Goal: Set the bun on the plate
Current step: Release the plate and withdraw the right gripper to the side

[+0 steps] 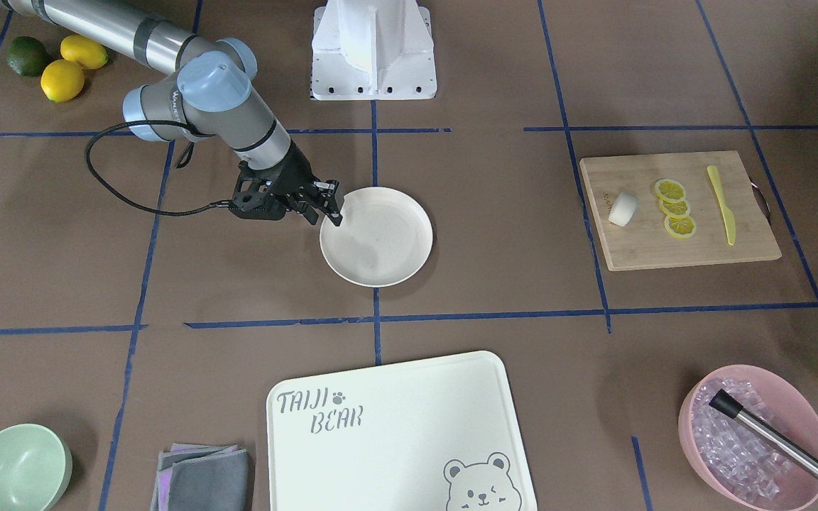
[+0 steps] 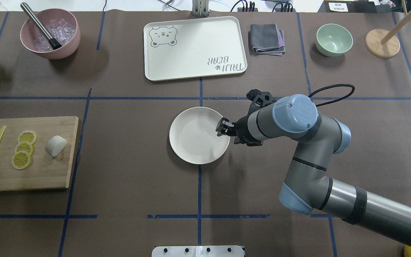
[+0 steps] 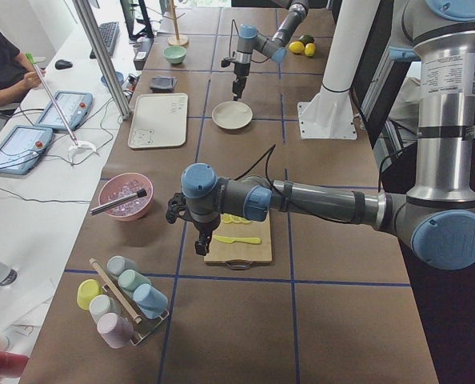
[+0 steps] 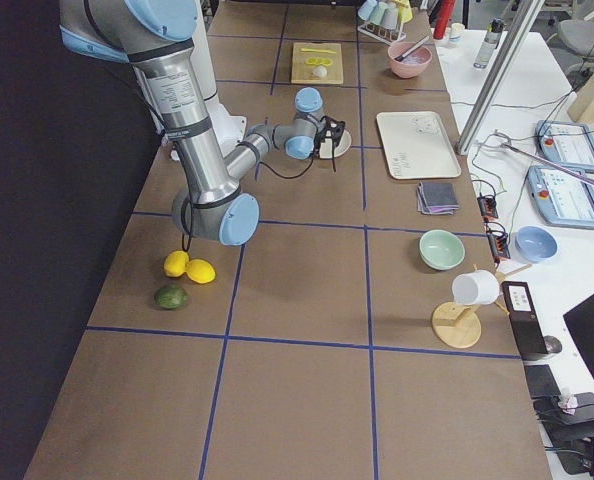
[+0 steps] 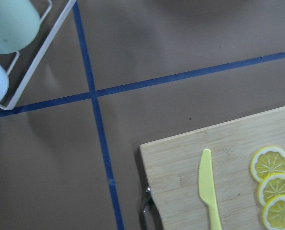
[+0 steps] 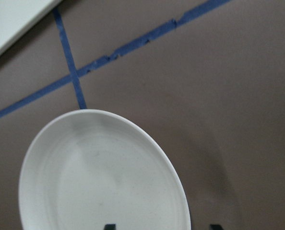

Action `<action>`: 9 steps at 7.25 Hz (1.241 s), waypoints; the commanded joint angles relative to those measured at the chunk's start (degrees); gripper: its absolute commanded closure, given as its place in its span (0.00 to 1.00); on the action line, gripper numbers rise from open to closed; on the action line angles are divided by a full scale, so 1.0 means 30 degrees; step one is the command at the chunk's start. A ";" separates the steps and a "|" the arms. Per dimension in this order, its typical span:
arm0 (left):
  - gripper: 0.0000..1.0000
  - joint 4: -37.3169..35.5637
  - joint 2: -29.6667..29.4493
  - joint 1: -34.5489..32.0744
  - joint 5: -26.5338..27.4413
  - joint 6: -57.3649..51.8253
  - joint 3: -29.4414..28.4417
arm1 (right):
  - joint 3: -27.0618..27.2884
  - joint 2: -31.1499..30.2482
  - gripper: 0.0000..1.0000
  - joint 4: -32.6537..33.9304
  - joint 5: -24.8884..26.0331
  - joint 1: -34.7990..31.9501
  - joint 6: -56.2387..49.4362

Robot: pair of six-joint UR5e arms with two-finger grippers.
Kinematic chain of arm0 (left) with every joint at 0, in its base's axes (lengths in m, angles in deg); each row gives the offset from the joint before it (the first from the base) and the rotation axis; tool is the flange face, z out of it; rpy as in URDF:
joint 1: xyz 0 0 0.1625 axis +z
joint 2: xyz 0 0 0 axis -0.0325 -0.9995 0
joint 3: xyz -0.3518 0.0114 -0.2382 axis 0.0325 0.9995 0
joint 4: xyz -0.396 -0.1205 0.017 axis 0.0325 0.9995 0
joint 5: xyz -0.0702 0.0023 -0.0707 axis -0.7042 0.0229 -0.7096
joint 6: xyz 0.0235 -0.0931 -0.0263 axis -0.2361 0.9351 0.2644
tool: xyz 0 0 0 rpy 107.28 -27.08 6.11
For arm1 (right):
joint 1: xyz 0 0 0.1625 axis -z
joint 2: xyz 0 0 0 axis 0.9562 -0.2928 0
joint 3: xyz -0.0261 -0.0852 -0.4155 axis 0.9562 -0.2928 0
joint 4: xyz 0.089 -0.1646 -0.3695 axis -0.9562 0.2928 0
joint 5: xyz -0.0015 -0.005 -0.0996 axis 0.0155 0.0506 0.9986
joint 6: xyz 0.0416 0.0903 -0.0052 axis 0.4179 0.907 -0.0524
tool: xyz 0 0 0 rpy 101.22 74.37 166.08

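Bun [image 2: 56, 145], small, white and stubby, is seen lying on the rectangular bamboo cutting board [image 2: 41, 178] beside three yellow lemon slices [image 2: 24, 148], well apart from the round cream plate [image 2: 194, 135]. The right gripper [image 2: 222, 128] is held spread and empty at the plate's rim; the left gripper is empty, but how far it is open cannot be told

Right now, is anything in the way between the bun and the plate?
Nothing visible. The bun lies on the board, and only bare table separates it from the plate. The right end effector is at the plate's opposite rim, away from the bun's side.
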 commanded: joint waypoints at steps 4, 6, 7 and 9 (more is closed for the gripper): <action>0.00 0.8322 0.0169 0.5208 -0.0237 1.2735 0.0164 | 0.4613 -0.6587 0.00 0.3198 -0.8205 -0.9500 -0.6788; 0.00 0.8355 0.0750 0.7638 0.2830 1.2985 0.1361 | 0.4261 -1.0137 0.00 0.3286 -0.9569 -1.2706 -1.4184; 0.00 0.8355 0.0697 0.8201 0.2929 1.3421 0.1395 | 0.4202 -1.1285 0.00 0.3315 -0.9571 -1.3473 -1.6304; 0.00 0.9348 0.0404 1.0800 0.5900 1.4587 0.1686 | 0.3415 -1.2143 0.00 0.3315 -0.9542 -1.4473 -1.9447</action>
